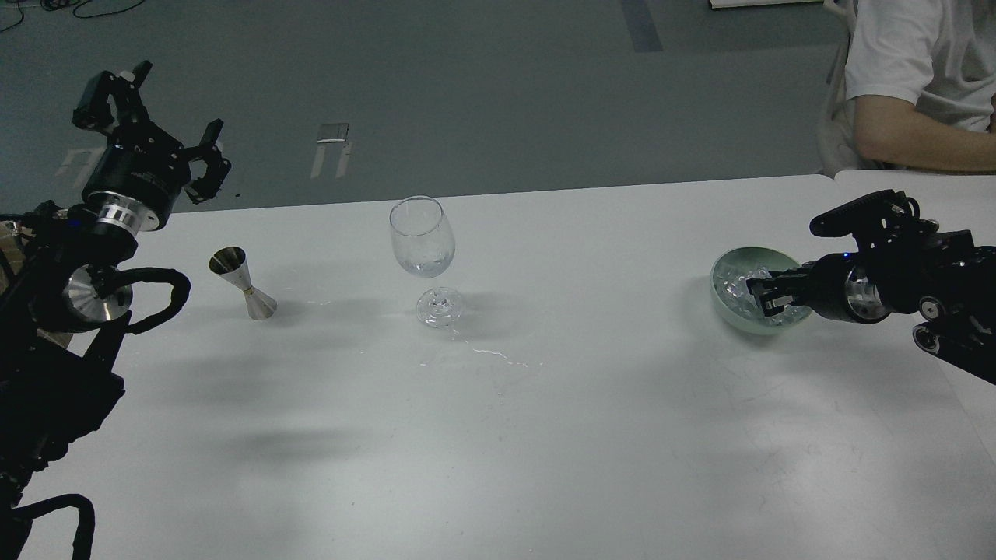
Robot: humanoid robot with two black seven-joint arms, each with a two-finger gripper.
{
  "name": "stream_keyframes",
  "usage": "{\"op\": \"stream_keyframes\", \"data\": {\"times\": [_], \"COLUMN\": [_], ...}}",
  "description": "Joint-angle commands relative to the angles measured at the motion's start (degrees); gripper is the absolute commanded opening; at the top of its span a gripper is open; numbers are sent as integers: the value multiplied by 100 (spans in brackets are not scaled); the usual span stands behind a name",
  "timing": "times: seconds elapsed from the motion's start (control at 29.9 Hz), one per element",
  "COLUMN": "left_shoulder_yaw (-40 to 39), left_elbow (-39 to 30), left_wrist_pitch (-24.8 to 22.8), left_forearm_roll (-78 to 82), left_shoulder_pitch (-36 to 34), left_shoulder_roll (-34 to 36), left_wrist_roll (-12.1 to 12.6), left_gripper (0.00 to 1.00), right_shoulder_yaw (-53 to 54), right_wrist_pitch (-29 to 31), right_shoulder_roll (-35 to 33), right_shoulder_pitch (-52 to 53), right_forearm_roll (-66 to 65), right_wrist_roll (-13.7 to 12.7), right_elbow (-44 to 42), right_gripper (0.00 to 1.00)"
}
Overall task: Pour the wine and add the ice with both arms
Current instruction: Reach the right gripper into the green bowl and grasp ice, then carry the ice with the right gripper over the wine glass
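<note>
White table (545, 435) seen from the head view, with a clear stemmed wine glass (424, 257) upright near its middle; no liquid discernible in the bowl of the glass. Thin wet streaks (490, 356) on the tabletop just in front of the glass foot. Steel jigger (243, 282) upright to the left of the glass, well apart from it. Pale green bowl (731, 311) near the right edge, holding heaped clear ice (735, 281). Right gripper (759, 297) reached sideways into the bowl among the cubes, fingertips down in the ice; impossible to tell whether closed on a cube or parted, the fingers being dark and merged. Left gripper (167, 117) raised above the far left corner of the table, fingers spread wide, nothing between them, well apart from the jigger. Seated person in a white shirt (918, 85) beyond the far right corner, forearm rested at the table edge.
</note>
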Motion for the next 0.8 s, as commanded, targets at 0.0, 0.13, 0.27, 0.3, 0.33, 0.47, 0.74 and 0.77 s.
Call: {"op": "stream_keyframes", "data": {"times": [0.0,0.13,0.27,0.3,0.33,0.47,0.74,0.77], "left_shoulder_yaw": [-1,-9,-9,-1,-1,-18,8,8], "left_elbow": [1,1,1,1,1,1,1,1], "left_wrist_pitch": [-11,-38,-37,-38,-29,-20,-46,-46], "left_forearm_roll": [0,0,0,0,0,0,0,0], "left_shoulder_pitch": [9,0,0,0,0,0,-9,-9], "left_shoulder_roll": [9,18,18,10,1,-8,45,53], "left_wrist_roll": [26,52,61,61,61,70,70,70], "left_gripper": [98,98,98,98,98,98,98,98], "right_shoulder_yaw": [61,298,964,1228,1352,1739,2198,2171], "right_wrist_pitch": [-4,-4,-4,-4,-4,-4,5,5], "right_shoulder_roll": [-322,-737,-939,-904,-887,-283,1326,1581], "right_shoulder_pitch": [82,285,233,215,206,215,434,478], "right_forearm_roll": [17,52,122,218,289,579,544,518], "right_wrist_roll": [2,2,2,-6,-15,-277,-1113,-1192], "right_elbow": [476,1198,1795,1884,1893,2068,2087,2043], "right_gripper": [0,0,0,0,0,0,0,0]}}
